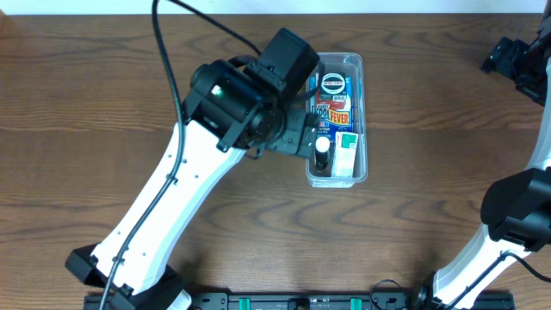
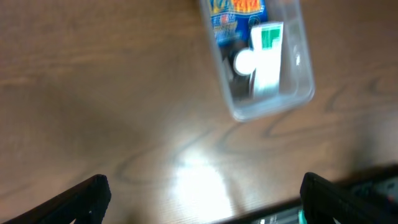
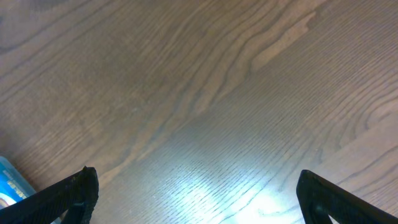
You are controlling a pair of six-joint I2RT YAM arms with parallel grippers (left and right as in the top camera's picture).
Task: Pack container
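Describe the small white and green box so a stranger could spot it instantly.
On the wooden table, find the clear container beside the left arm. At its near end, below the blue Kool Fever box, lies the white box; unlike the neighbouring round white cap, it is rectangular with a green mark.

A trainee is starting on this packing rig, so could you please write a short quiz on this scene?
1. True or false: the container is empty.
2. Which is nearer the container? A) left gripper B) right gripper
3. Fill in: the blue box lies ___ the container.
Key: 1 false; 2 A; 3 inside.
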